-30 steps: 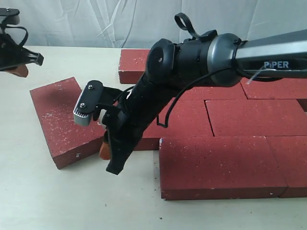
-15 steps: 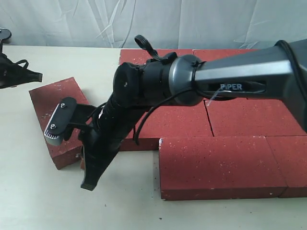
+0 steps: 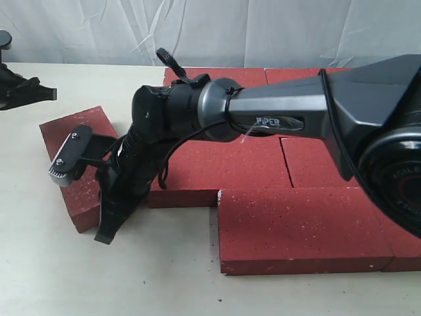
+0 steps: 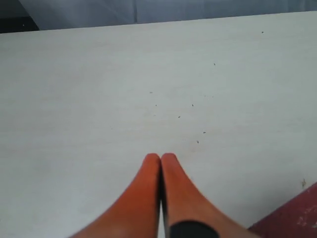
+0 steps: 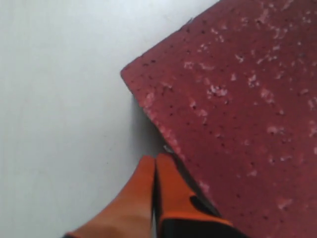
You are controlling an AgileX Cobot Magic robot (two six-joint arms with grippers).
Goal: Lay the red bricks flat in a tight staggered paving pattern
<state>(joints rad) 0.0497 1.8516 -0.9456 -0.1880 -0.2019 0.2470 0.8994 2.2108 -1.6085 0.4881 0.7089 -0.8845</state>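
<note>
Hand [image 5: 155, 158] farther left, beside loose brick [image 5: 237, 99]

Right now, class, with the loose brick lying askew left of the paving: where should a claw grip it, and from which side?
Probably its two long side faces, near mid-length, coming down from above. The loose brick lies flat, so only its upright sides oppose each other. The right claw, shut beside its edge, would have to open first.
</note>
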